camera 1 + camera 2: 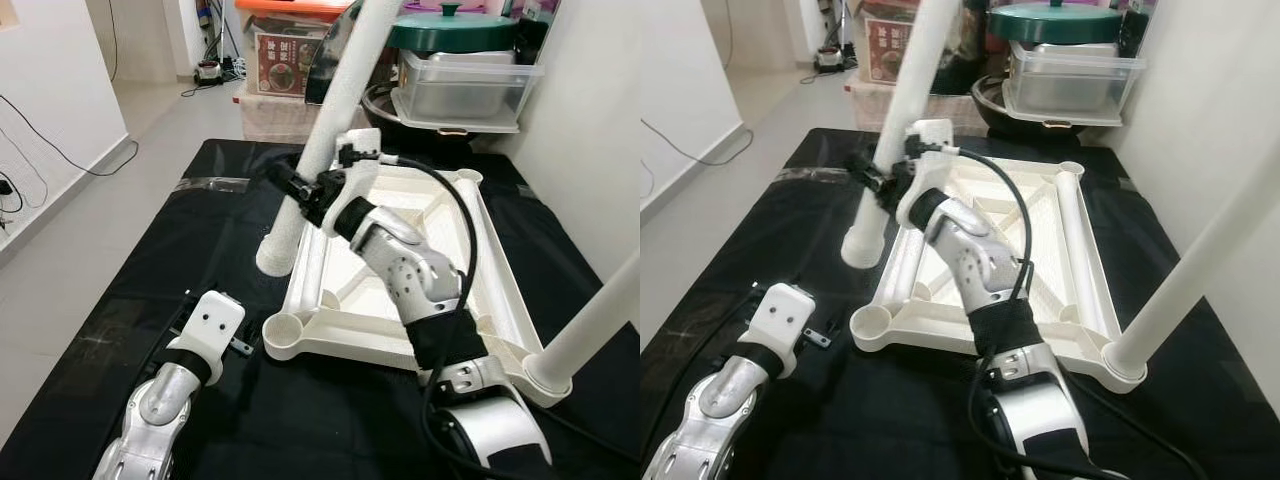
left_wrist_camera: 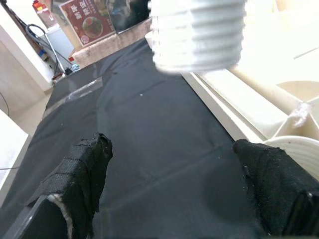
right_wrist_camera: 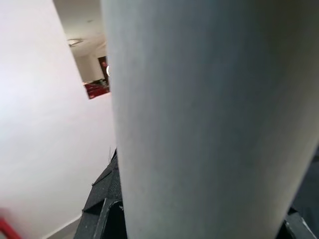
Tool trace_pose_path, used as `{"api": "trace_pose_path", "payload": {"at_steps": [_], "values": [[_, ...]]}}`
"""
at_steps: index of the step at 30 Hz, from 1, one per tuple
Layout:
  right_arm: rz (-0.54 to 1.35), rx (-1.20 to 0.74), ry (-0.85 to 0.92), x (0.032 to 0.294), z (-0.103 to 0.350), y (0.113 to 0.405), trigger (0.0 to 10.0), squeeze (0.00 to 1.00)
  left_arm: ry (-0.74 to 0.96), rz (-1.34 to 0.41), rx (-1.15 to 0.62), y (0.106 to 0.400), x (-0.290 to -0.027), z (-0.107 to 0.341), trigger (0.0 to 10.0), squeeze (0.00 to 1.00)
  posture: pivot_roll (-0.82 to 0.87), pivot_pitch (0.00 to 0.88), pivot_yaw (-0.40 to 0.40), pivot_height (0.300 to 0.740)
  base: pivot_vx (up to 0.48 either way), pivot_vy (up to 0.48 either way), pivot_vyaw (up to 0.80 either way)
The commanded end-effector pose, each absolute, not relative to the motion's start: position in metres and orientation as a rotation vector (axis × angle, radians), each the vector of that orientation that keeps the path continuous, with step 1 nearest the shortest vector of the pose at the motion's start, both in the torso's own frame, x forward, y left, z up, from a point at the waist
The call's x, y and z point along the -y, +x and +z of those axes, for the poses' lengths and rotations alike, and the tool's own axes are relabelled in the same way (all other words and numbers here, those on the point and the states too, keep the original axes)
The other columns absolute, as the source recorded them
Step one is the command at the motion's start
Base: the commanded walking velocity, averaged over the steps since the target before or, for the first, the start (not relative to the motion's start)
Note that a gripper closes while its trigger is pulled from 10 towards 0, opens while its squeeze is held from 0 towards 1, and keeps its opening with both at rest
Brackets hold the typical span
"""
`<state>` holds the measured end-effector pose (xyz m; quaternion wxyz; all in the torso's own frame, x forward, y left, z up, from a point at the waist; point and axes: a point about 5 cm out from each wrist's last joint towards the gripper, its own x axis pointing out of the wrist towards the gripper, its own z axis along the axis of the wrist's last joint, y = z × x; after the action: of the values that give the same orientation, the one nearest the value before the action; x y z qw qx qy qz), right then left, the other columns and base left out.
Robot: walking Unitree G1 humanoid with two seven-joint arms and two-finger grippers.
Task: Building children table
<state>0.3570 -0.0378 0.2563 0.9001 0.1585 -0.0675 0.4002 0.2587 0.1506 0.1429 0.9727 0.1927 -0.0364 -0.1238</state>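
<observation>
Overhead, the right pincer (image 1: 303, 190) is clamped on a white table leg (image 1: 318, 150), holding the long tube tilted, its ribbed lower end hanging just above the black cloth (image 1: 120, 290) beside the left rail of the upturned white tabletop (image 1: 400, 250). That tabletop lies underside up on the cloth-covered table, its ribs showing, with an open round socket (image 1: 285, 335) at the near left corner. The held leg's end sits short of that socket, farther from the robot and to its left. A second white leg (image 1: 590, 325) already stands in the near right corner socket, leaning outward to the right.

The left pincer (image 2: 169, 189) rests low over the cloth near the empty socket, its two black fingers (image 2: 82, 172) spread apart with nothing between them; in its wrist view the threaded end of the held leg hangs ahead and above, and the socket's rim lies just beside one finger.

Beyond the tabletop, plastic storage boxes (image 1: 465, 85) and a green lid (image 1: 450, 30) are stacked against the wall.
</observation>
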Motion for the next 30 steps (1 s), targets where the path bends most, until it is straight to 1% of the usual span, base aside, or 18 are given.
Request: {"api": "trace_pose_path", "payload": {"at_steps": [1,7,10,21,28,29,30], "values": [[0.863,0.154,0.316,0.032,0.260,0.350,10.0,0.00,0.408,-0.271,0.061,0.260,-0.150,0.140,10.0,0.00,0.06,0.000,-0.054,0.740,0.000,0.000,0.00],[0.914,0.167,0.300,0.025,0.261,0.341,10.0,0.00,0.408,-0.276,0.072,0.265,-0.150,0.142,10.0,0.00,0.05,0.000,-0.055,0.740,0.000,0.000,0.00],[0.978,0.184,0.286,0.018,0.261,0.330,10.0,0.00,0.395,-0.299,0.098,0.271,-0.146,0.148,10.0,0.00,0.05,0.000,-0.053,0.740,0.000,0.000,0.00],[1.005,0.180,0.262,0.009,0.258,0.322,10.0,0.00,0.386,-0.396,0.140,0.278,-0.126,0.156,10.0,0.00,0.04,0.000,-0.046,0.740,0.000,0.000,0.00],[1.024,0.176,0.248,0.006,0.257,0.318,10.0,0.00,0.347,-0.395,0.142,0.278,-0.125,0.156,10.0,0.00,0.04,0.000,-0.050,0.740,0.000,0.000,0.00],[1.025,0.176,0.246,0.007,0.257,0.318,10.0,0.00,0.336,-0.387,0.144,0.278,-0.126,0.156,9.6,0.00,0.04,0.000,-0.050,0.740,0.000,0.000,0.00],[1.025,0.176,0.245,0.007,0.257,0.318,10.0,0.00,0.319,-0.380,0.147,0.279,-0.128,0.157,8.3,0.00,0.04,0.000,-0.052,0.740,0.000,0.000,0.00]]}}
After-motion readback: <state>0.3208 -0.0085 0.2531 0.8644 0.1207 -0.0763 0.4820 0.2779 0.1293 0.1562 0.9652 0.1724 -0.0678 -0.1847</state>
